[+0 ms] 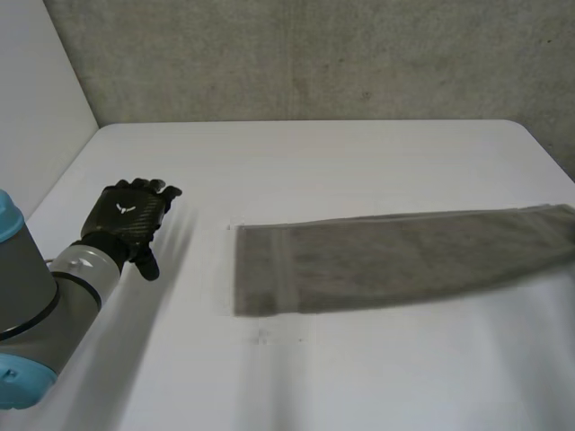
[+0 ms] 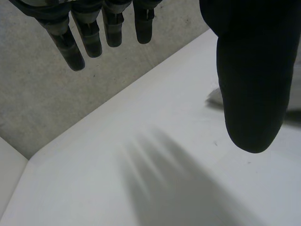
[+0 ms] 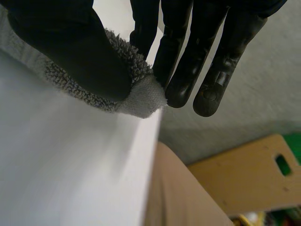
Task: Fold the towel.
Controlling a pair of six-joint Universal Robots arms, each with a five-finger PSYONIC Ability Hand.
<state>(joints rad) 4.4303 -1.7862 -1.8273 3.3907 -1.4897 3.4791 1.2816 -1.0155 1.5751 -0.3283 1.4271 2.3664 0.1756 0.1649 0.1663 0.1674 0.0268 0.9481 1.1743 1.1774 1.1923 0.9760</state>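
Setting: robotics lab or test station.

Evidence, head view: plain white bench point(image 1: 359, 377) set against a bare grey concrete wall point(image 1: 314, 54); white side panel point(image 1: 36, 90) along the bench's left edge; robot arm point(image 1: 54, 287) with grey joint and light-blue caps, ending in a black left hand point(image 1: 126, 215) over the bench.

Evidence, right wrist view: past the bench edge, a light wooden board point(image 3: 244, 179) with a slot cut-out, next to a tan surface point(image 3: 174, 197); something green point(image 3: 294, 146) behind the board, too little seen to name.
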